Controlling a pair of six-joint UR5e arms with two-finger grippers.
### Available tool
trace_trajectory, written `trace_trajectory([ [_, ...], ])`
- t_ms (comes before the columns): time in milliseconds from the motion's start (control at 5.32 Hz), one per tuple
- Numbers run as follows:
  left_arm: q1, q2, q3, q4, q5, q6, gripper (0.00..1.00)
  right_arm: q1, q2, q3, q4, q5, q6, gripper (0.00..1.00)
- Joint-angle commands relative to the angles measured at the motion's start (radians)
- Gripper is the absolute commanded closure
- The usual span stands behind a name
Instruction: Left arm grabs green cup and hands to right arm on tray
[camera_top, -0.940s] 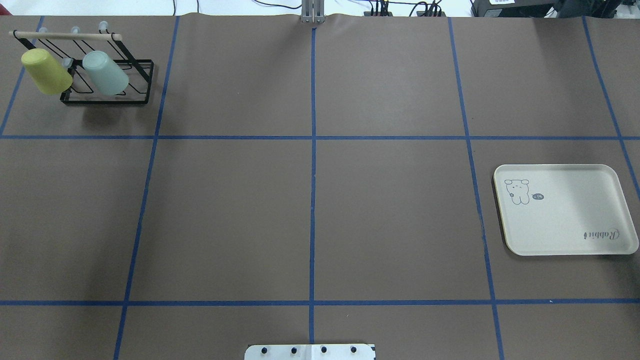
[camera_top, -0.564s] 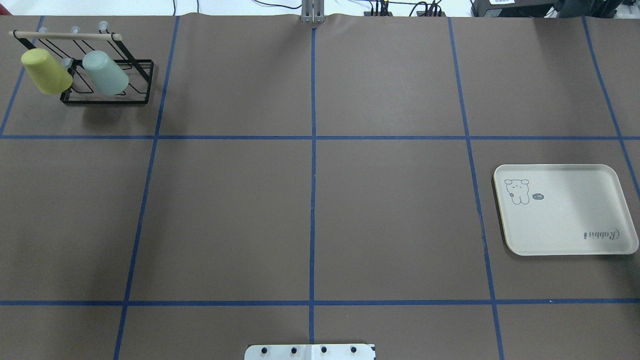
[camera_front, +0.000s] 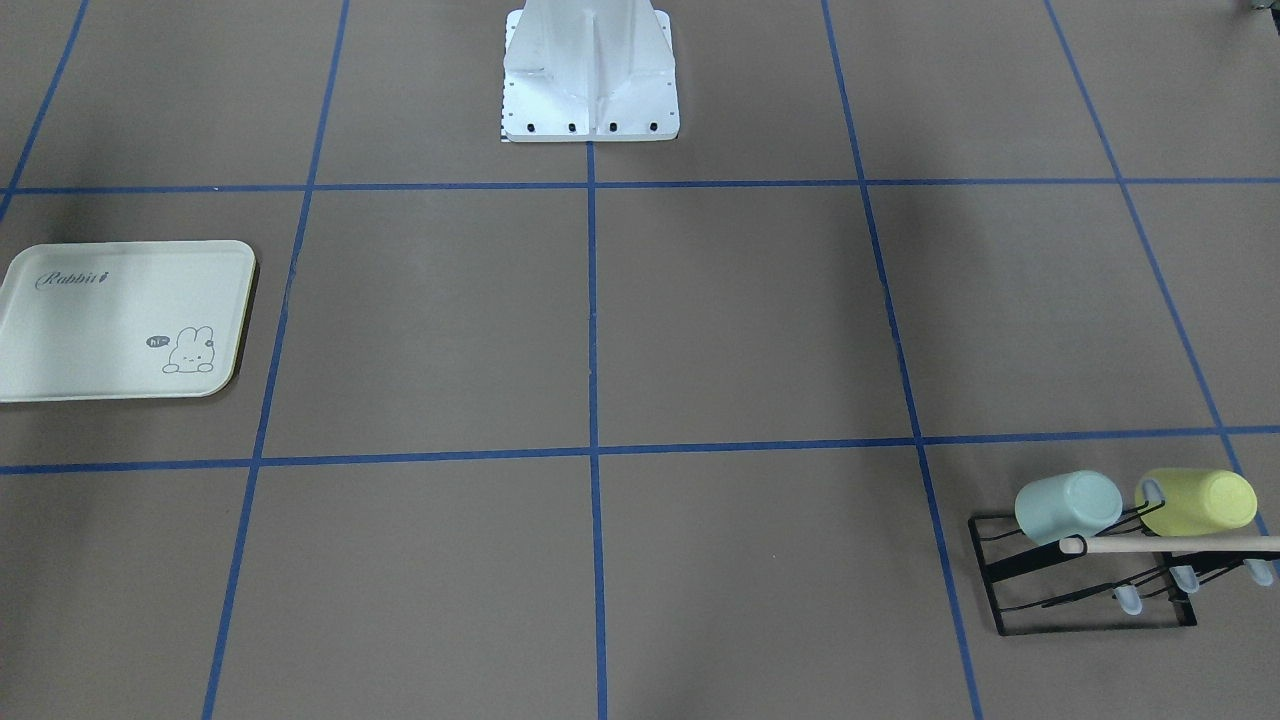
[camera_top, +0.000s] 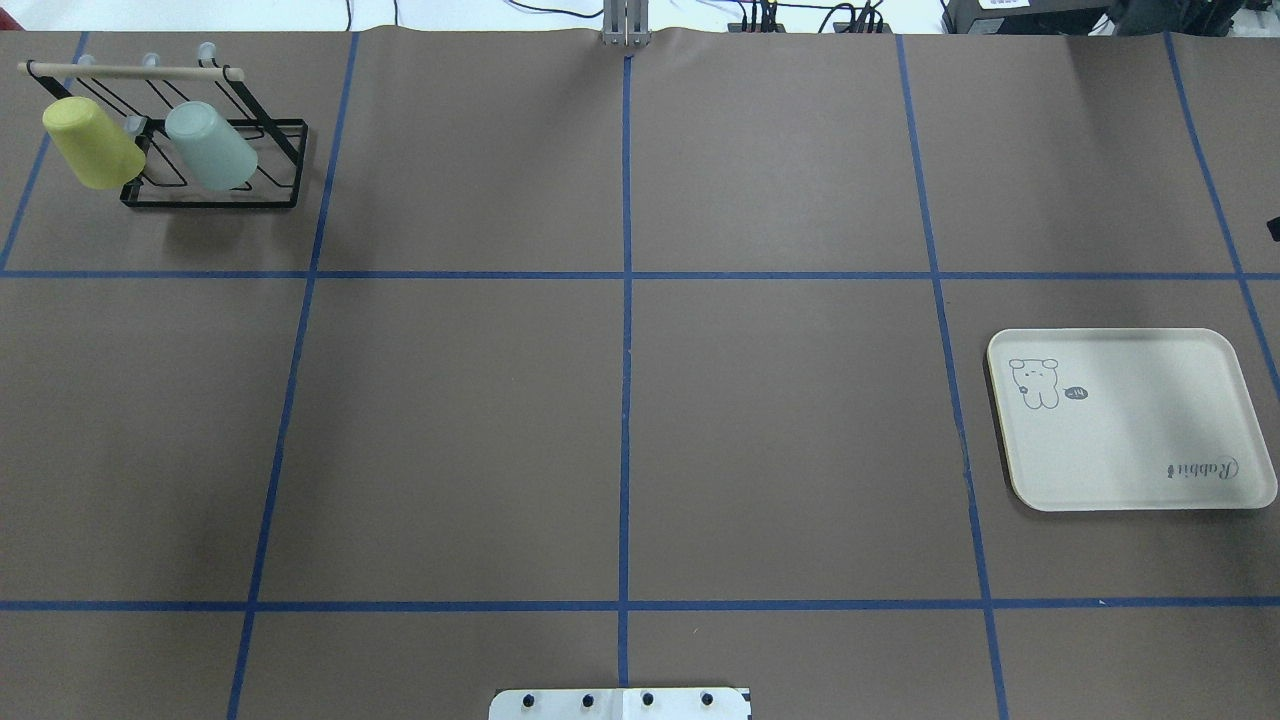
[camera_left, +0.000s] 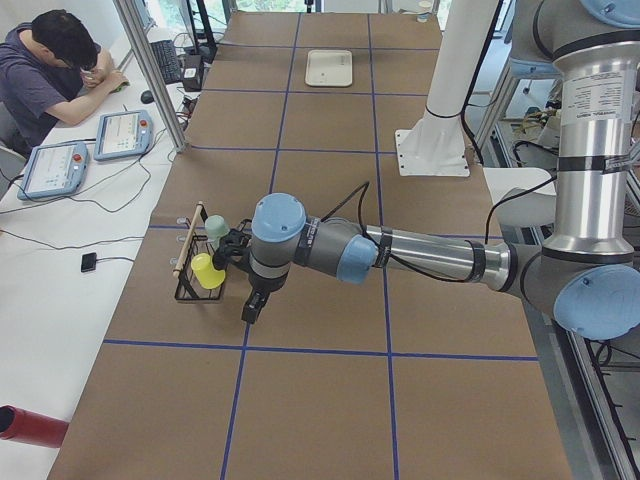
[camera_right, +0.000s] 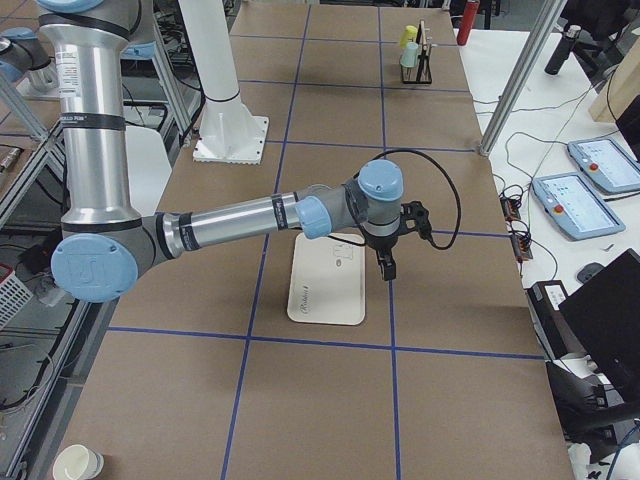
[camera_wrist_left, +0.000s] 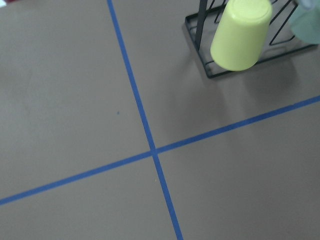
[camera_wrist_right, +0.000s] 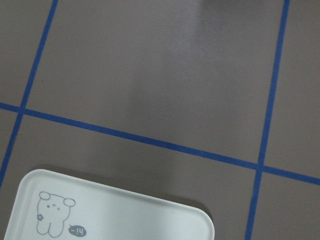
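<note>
There are two cups, a green cup (camera_top: 210, 147) and a yellow cup (camera_top: 93, 143). One rack (camera_top: 130, 70). One tray (camera_top: 1130, 450). Two arms, a left arm (camera_left: 430, 255) and a right arm (camera_right: 230, 222). One person (camera_left: 45, 75).

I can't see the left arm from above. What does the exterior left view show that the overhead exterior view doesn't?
Only exterior left: the left arm, stretched high over the table with its wrist beside the rack, and a seated operator. Only overhead: the tray's bunny drawing and script, readable. Both: the green cup and yellow-green cup hanging on that rack.
</note>
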Motion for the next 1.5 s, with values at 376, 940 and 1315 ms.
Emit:
trace_trajectory([
  [376, 0.099, -0.128, 0.096, -0.119, -0.070, -0.002, 0.00, -0.074, 0.056, 0.001, 0.083, -0.019, 0.012, 0.00],
  [940, 0.185, -0.350, 0.199, -0.111, -0.040, -0.410, 0.00, -0.089, 0.061, 0.000, 0.082, -0.019, 0.014, 0.00],
  [1315, 0.285, -0.424, 0.245, -0.105, 0.108, -0.518, 0.00, -0.091, 0.061, 0.000, 0.083, -0.021, 0.012, 0.00],
])
